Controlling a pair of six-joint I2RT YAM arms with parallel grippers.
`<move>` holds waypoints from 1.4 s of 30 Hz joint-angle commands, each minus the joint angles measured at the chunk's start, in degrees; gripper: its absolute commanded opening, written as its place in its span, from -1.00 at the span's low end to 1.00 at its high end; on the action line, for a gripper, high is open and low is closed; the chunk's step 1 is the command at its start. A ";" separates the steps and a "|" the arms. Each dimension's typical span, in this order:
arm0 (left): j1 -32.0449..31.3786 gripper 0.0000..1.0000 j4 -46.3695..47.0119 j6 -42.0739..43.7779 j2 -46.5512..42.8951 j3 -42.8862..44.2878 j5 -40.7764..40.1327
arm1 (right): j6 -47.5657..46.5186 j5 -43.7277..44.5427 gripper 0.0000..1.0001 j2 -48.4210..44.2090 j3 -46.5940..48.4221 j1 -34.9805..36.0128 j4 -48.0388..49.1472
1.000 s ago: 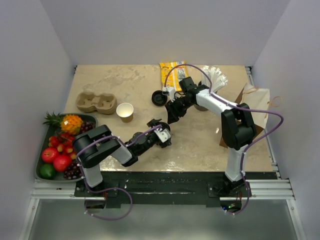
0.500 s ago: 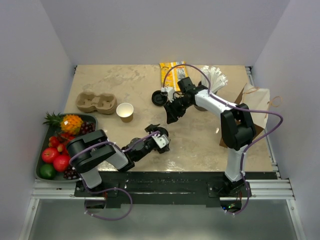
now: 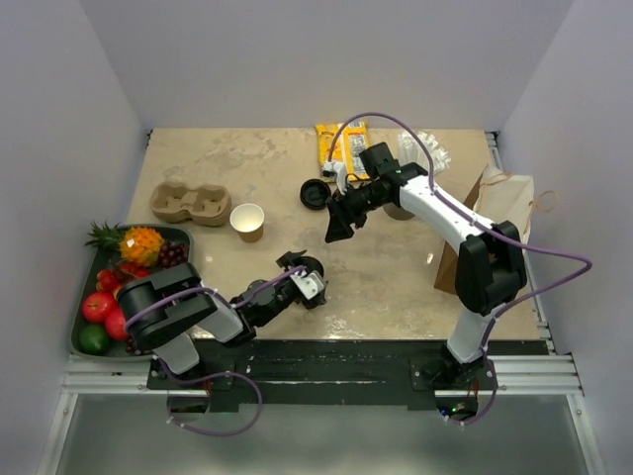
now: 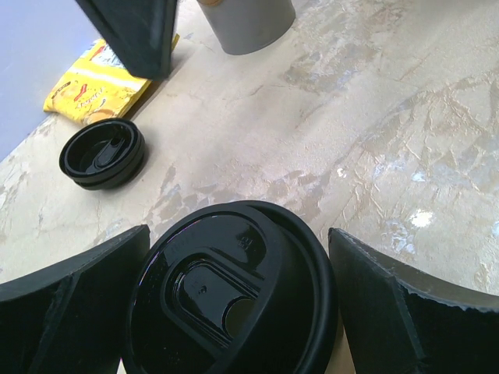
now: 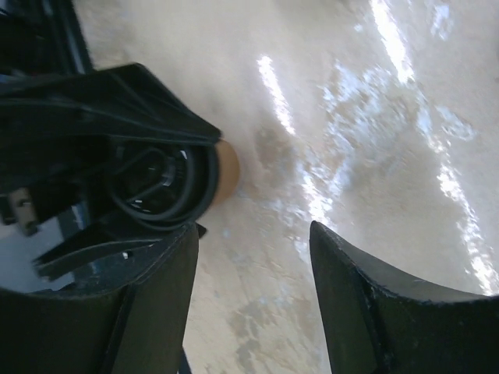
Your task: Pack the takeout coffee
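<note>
My left gripper [image 3: 297, 270] lies low over the table, its jaws close on both sides of a kraft cup with a black lid on it [image 4: 234, 304]. That cup also shows in the right wrist view [image 5: 168, 183]. A second kraft cup [image 3: 247, 220] stands open and white inside, to the far left of it. A loose black lid [image 3: 315, 194] lies further back; it also shows in the left wrist view [image 4: 102, 153]. My right gripper [image 3: 334, 226] hangs open and empty over the table between the loose lid and the left gripper.
The moulded two-cup carrier [image 3: 190, 202] lies at the left, behind a tray of fruit [image 3: 81, 341]. A yellow snack packet [image 3: 341, 148] lies at the back. A grey cup [image 4: 248, 23] stands behind the right arm. A brown paper bag [image 3: 499, 213] is at the right edge.
My left gripper has drawn back toward the near left with the lidded cup between its jaws. My right arm has risen a little; its gripper stays open near the same spot.
</note>
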 commanded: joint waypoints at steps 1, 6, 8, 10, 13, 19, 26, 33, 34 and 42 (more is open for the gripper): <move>-0.42 0.99 32.65 -1.77 0.11 -1.59 0.41 | 2.48 -8.89 0.28 -2.05 -0.50 1.75 -0.47; -0.77 0.99 32.74 -1.24 0.38 -1.59 0.68 | 4.15 -8.45 0.32 -0.03 -1.73 4.74 1.19; -1.12 0.99 32.74 -1.07 0.29 -1.59 0.59 | 4.24 -6.97 0.32 0.58 -1.73 5.97 1.46; -1.30 0.99 32.73 -0.89 0.11 -1.59 0.68 | 4.24 -5.55 0.32 1.55 -1.91 6.50 1.63; -1.39 0.99 32.74 -0.89 -0.06 -1.68 0.51 | 4.68 -3.72 0.32 2.61 -2.26 7.99 1.81; -1.39 0.99 32.74 -0.54 -0.94 -2.47 -0.55 | 5.38 7.50 0.31 2.61 -4.45 11.07 1.02; -1.39 0.99 32.65 -0.88 -5.06 -4.57 -3.63 | 7.67 17.28 0.32 4.45 -7.01 12.48 1.37; -1.48 0.99 15.51 -10.99 -20.08 -9.41 0.15 | 7.93 20.11 0.34 6.39 -5.78 12.48 1.72; -1.48 0.99 10.64 -12.04 -25.67 -8.11 0.24 | 7.93 20.20 0.34 6.30 -5.60 12.48 1.90; -1.30 0.99 -31.26 -16.63 -50.04 -1.34 0.51 | 7.40 15.90 0.34 5.42 -2.53 12.48 3.04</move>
